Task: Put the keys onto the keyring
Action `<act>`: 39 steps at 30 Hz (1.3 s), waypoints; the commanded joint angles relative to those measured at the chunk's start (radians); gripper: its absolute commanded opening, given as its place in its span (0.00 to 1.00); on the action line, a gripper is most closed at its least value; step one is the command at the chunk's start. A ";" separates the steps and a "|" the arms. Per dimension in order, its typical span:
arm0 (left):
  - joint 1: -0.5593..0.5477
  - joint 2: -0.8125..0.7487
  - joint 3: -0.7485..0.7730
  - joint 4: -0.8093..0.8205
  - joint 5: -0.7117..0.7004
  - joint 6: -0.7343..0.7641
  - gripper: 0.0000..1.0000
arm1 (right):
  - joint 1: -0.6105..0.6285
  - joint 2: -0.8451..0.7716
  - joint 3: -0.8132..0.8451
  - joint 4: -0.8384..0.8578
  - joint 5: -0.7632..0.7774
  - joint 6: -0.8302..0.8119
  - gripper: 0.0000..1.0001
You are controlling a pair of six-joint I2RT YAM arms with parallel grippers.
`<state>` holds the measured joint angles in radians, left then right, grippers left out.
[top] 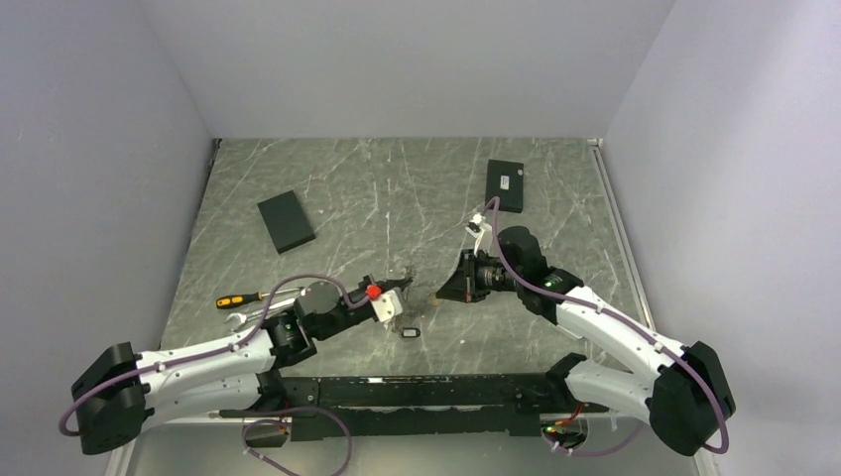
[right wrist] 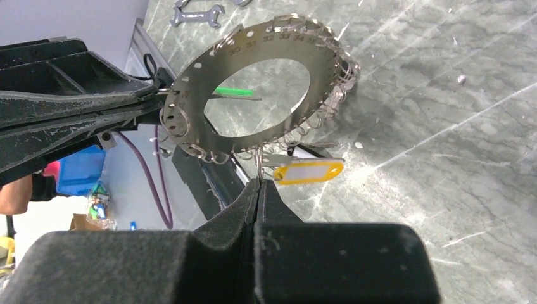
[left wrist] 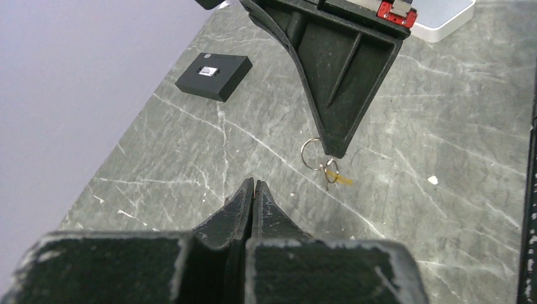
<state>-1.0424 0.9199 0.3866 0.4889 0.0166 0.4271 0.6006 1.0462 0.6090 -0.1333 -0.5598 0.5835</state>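
The job looks to be at the threading stage and not yet finished. In the right wrist view the right pincer (right wrist: 258,188) is closed tight, its tips nipping a thin wire loop. The keys (right wrist: 308,171), the yellow-headed one plainest, hang from that loop at 3 o'clock of the tips. The keyring (right wrist: 253,43), a flat numbered metal ring edged with many small loops, sits at 12 o'clock of those tips, its lower rim touching or nearly touching the pinched wire. Whether the loop is threaded through it cannot be told. The left pincer (left wrist: 253,188) is closed too, with nothing visible between its fingers in its own view. Seen from the right wrist, its tip reaches the keyring's rim at 9 o'clock, but a grip there cannot be confirmed. Both meet over the middle of the table (top: 377,198). What seems left is to seat the loop on the keyring and let go.
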 commanded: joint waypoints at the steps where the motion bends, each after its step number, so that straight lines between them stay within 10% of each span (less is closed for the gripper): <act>1: -0.002 -0.084 -0.013 0.074 -0.015 -0.083 0.00 | -0.004 -0.012 0.049 0.099 -0.044 -0.039 0.00; 22: -0.002 -0.203 -0.046 0.159 0.021 -0.259 0.00 | 0.079 -0.032 0.076 0.272 -0.055 -0.070 0.00; 39: -0.001 -0.296 -0.024 0.072 0.216 -0.209 0.00 | 0.079 0.098 0.308 -0.069 -0.199 0.030 0.00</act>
<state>-1.0420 0.6361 0.3092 0.5030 0.1734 0.2081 0.6762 1.1301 0.8528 -0.1226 -0.7067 0.5758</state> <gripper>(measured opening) 0.020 0.008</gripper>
